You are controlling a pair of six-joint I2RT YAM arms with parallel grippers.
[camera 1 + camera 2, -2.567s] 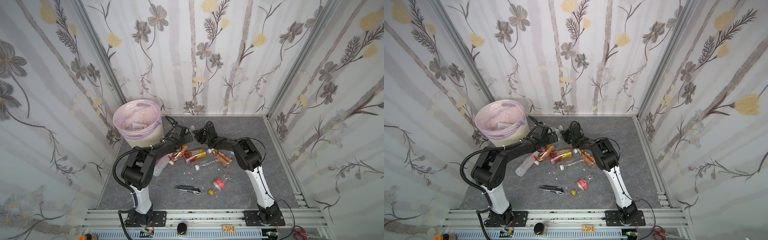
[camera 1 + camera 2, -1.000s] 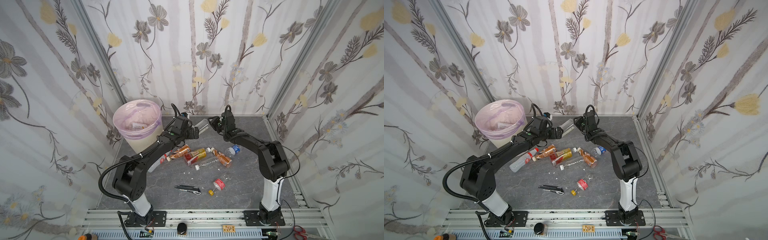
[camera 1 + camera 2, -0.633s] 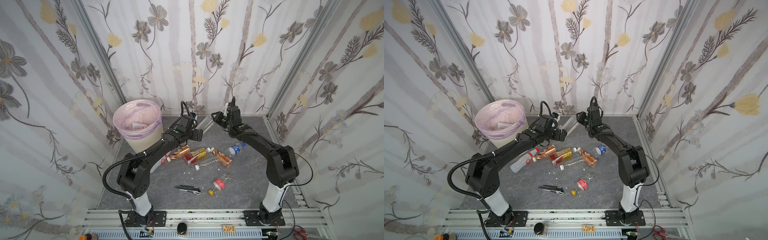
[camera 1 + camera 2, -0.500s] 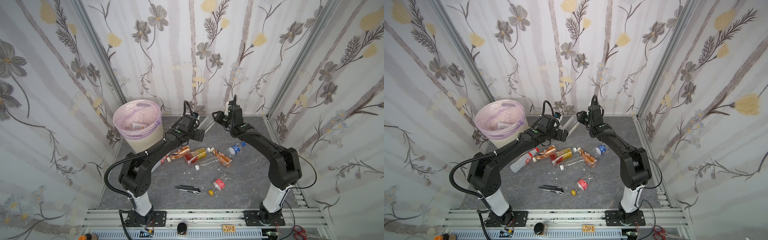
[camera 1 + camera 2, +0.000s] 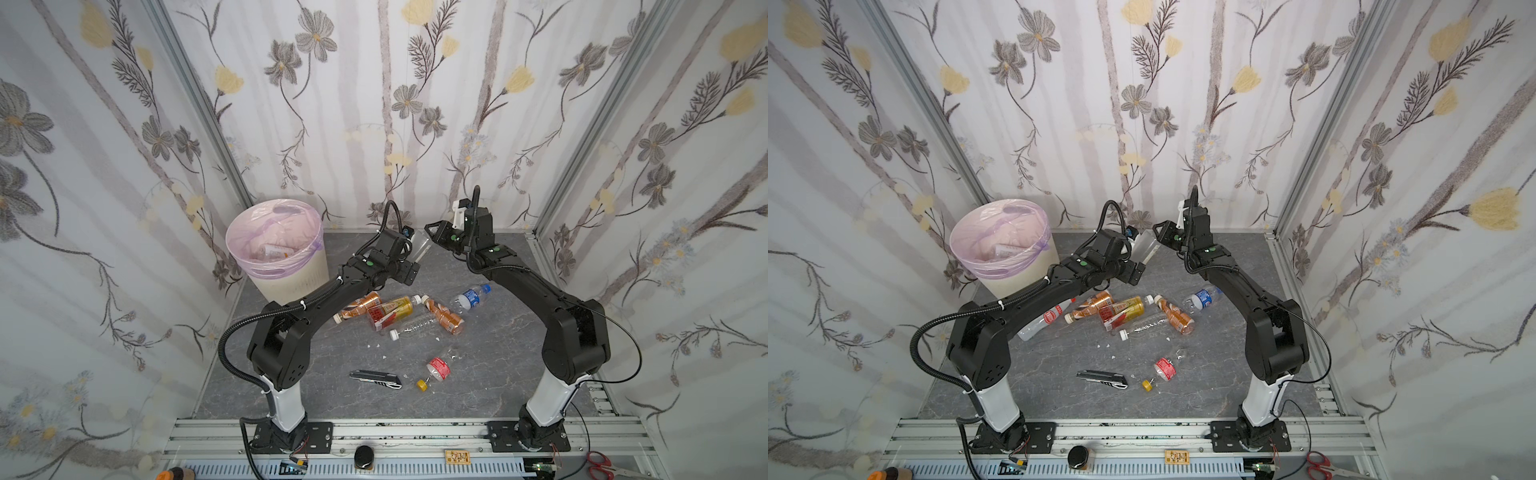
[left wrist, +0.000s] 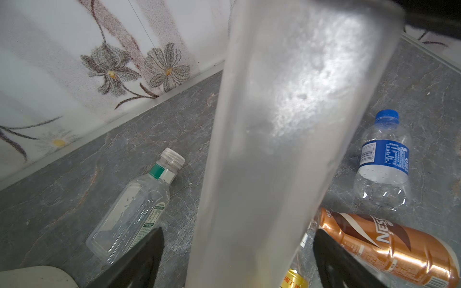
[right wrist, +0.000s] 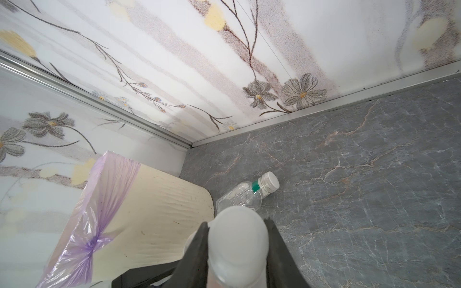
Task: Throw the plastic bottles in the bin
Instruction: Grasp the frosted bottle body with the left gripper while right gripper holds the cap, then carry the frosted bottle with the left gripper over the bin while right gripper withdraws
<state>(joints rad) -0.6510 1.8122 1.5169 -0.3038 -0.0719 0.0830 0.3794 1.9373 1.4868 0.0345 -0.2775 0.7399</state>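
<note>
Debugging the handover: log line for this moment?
right end effector: shut on frosted translucent plastic bottle; left end effector: open around it

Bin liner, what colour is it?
The bin liner is translucent pink-lilac, clearest in a top view.

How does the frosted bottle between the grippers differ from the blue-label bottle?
Pose: frosted bottle is in the air; blue-label bottle lies on the tabletop. Grip: right gripper is shut on the frosted bottle's end; nothing touches the blue-label bottle. Look: frosted bottle shows no label; blue-label bottle is clear, blue-capped. Both are outside the bin.
</note>
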